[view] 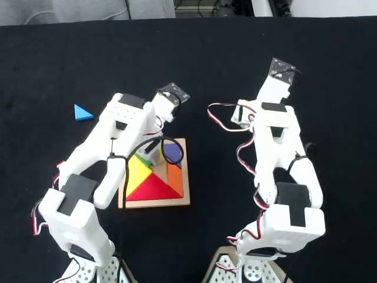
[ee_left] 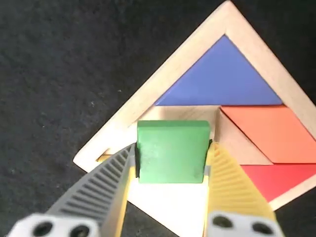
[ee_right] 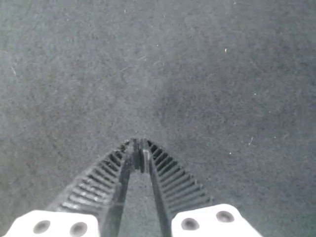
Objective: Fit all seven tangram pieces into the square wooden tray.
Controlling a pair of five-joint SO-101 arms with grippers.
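**Left gripper** (ee_left: 170, 163): its jaws are clamped on two opposite edges of the green square (ee_left: 172, 150), held over the square wooden tray (ee_left: 187, 57). Whether the square touches the tray floor cannot be told.

Beyond the square, a strip of bare wood separates it from the large blue triangle (ee_left: 222, 74). That triangle's two short edges lie flush against the rim at one corner. The orange parallelogram (ee_left: 269, 133) sits beside the gap and borders the red triangle (ee_left: 281, 177). The yellow triangle (view: 138, 171) lies at the tray edge nearest the left arm.

Black cloth (view: 235, 71) surrounds the tray. Farther out, the small blue triangle (view: 82, 112) lies loose, well apart from the tray.

**Right gripper** (ee_right: 139, 155): its fingers are pressed together above the cloth.
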